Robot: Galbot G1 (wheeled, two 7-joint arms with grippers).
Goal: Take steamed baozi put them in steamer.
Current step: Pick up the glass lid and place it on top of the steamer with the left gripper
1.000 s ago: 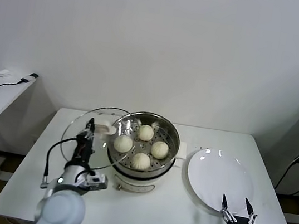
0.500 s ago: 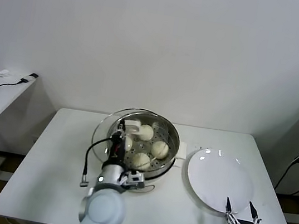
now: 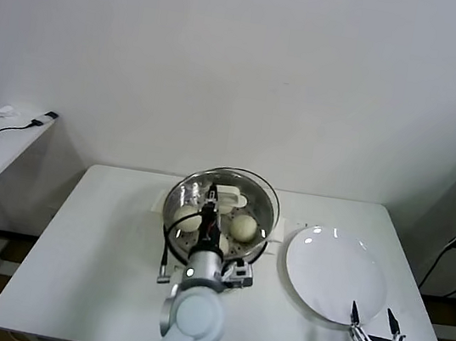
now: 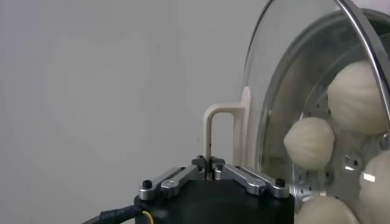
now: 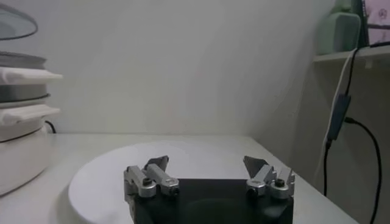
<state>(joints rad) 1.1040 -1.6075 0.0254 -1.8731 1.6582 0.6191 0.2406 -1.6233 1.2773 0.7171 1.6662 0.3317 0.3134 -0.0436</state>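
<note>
Your left gripper (image 3: pixel 212 192) is clenched on the cream handle (image 4: pixel 220 131) of the glass lid (image 3: pixel 221 206), and the lid sits over the steamer (image 3: pixel 263 232) at the middle of the white surface (image 3: pixel 86 261). In the left wrist view you can see the fingers (image 4: pixel 166 181) pinched together on the thin upright bar of that handle, with the lid's rim curving away beside it.

The baozi (image 3: pixel 244 226) are inside the steamer, on the perforated tray under the glass. From the head view you can make out two of them clearly, one on the robot's right of the handle and one (image 3: pixel 186 218) on its left; the arm and the handle hide the rest. The left wrist view shows four buns (image 4: pixel 309 142) through the lid, lying close together.

Your right gripper (image 3: pixel 376 329) hangs released at the near right edge of the surface, jaws spread wide with nothing between them. It is just in front of the white plate (image 3: pixel 335 272), which lies bare beside the steamer on the robot's right. The right wrist view shows the plate (image 5: pixel 109 176) just beyond the gripper (image 5: pixel 208 172), and the steamer's base at the edge of the view.
</note>
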